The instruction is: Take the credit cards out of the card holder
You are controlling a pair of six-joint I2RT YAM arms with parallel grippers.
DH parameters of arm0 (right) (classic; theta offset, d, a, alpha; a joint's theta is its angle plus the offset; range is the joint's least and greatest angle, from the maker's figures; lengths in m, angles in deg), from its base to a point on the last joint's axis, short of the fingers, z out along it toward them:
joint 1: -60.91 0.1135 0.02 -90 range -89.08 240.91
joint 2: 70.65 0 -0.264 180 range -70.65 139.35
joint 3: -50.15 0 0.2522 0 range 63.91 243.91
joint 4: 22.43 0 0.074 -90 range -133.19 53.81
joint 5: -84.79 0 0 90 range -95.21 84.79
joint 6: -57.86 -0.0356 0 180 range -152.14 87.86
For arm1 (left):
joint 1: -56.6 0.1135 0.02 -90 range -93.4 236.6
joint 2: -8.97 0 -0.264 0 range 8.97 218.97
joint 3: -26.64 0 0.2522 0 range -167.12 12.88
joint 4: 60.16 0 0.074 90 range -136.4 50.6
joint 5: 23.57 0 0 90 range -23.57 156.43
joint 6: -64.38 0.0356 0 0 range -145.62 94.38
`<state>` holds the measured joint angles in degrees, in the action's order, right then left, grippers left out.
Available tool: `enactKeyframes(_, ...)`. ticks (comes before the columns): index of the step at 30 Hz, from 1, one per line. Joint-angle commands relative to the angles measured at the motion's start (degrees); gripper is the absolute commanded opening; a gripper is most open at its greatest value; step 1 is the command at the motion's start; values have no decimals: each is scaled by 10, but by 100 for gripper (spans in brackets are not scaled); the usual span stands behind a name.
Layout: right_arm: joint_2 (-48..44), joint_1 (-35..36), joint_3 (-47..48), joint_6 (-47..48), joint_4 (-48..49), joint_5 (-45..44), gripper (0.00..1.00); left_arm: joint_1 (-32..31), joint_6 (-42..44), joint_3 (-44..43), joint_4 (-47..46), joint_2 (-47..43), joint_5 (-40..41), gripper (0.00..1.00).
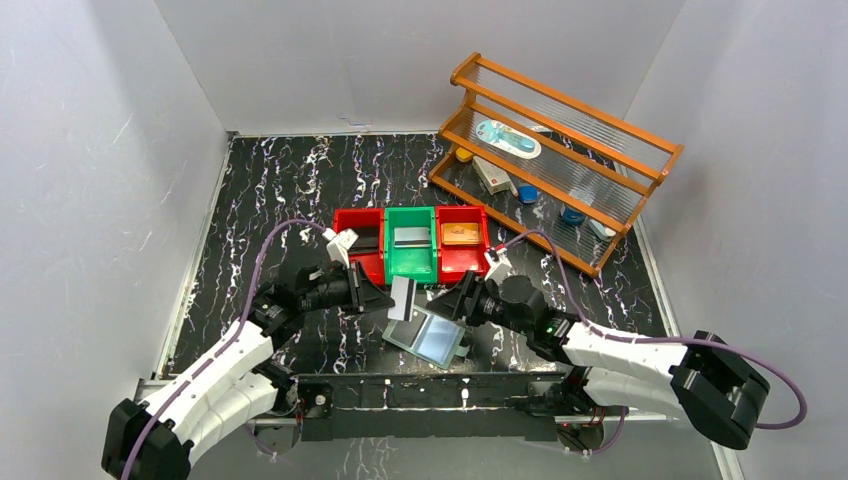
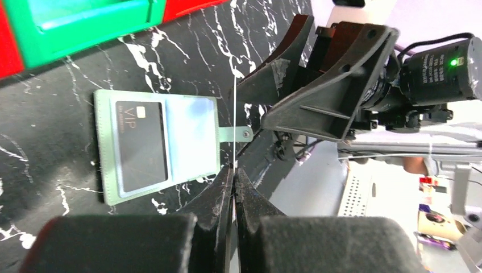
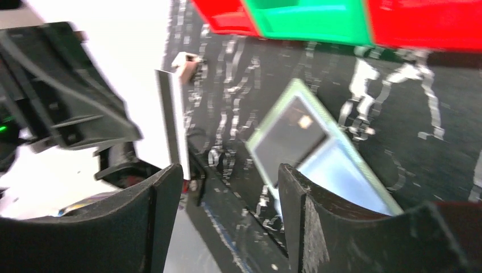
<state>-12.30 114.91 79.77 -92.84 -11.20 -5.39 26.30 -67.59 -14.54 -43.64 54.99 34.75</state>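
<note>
Just before the bins (image 1: 412, 272), the left gripper (image 2: 233, 170) is gripping a pale card (image 1: 402, 297), jaws clenched on it, while the right gripper (image 3: 230, 170) is hovering with jaws released just beside the holder (image 2: 193, 136), which is lying open on the desk (image 1: 280, 190). A dark card (image 2: 141, 145) is sitting inside. Extraction looks partway done, and the next move is probably binning the pale card, then drawing the dark one out.

One card holder (image 1: 432, 335). Four credit cards (image 2: 141, 145) (image 1: 402, 298) (image 1: 411, 237) (image 1: 460, 235) for sure: one dark, two silvery grey, one tan-gold; maybe a fifth, dark, in a red bin, too dim to tell. Adds up to three bins (image 1: 358, 213) (image 1: 462, 265) (image 1: 411, 268): two red, one green. One wooden rack (image 1: 572, 106). Two arms (image 1: 225, 365) (image 1: 620, 350). Two grippers: one left gripper (image 2: 234, 169), one right gripper (image 3: 230, 170).
</note>
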Motion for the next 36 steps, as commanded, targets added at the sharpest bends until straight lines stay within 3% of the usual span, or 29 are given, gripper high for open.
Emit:
enactKeyframes(1,-11,-2,2,6,141,68,69,4,-47,16,-78,-3,-77,0)
enactKeyframes(16,42,-10,-5,-23,285,146,51,4,-102,37,-200,28,-168,0)
enactKeyframes(29,57,-21,-28,-56,379,187,29,3,-132,52,-271,39,-195,0)
enactKeyframes(36,56,-22,-35,-63,397,191,22,4,-163,64,-330,46,-183,0)
